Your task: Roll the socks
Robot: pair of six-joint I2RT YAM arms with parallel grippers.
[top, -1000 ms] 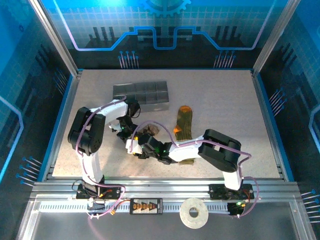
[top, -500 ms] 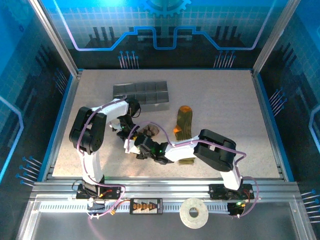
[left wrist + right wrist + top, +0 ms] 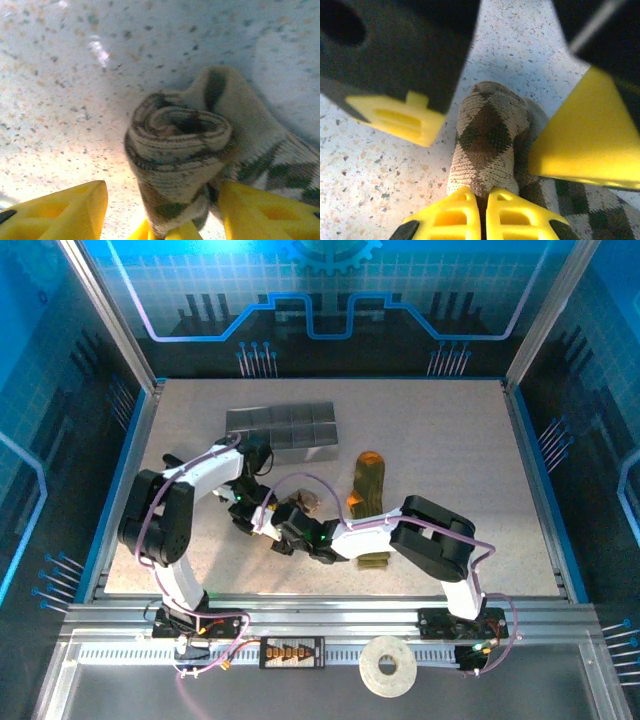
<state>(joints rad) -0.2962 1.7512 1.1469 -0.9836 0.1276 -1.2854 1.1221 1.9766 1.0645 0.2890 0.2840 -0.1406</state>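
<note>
The beige-brown argyle sock (image 3: 180, 145) lies partly wound into a roll on the speckled table, its loose end trailing right (image 3: 590, 205). My right gripper (image 3: 484, 200) is shut on the near end of that roll (image 3: 487, 135). My left gripper (image 3: 162, 200) stands open astride the roll, and its left finger (image 3: 60, 212) is clear of the fabric. In the top view both grippers meet at the sock (image 3: 298, 504), the left gripper (image 3: 248, 508) on its left and the right gripper (image 3: 283, 530) just below it. The olive green sock (image 3: 368, 483) with orange heel and toe lies flat to the right, partly under the right arm.
A grey divided tray (image 3: 280, 426) sits behind the left arm. A white tape roll (image 3: 388, 667) rests on the front rail. Open tabletop lies at the right and the far right back (image 3: 450, 440).
My left gripper has opened and let go of the roll. My right gripper has closed on the roll's near end. The left arm's elbow has swung left.
</note>
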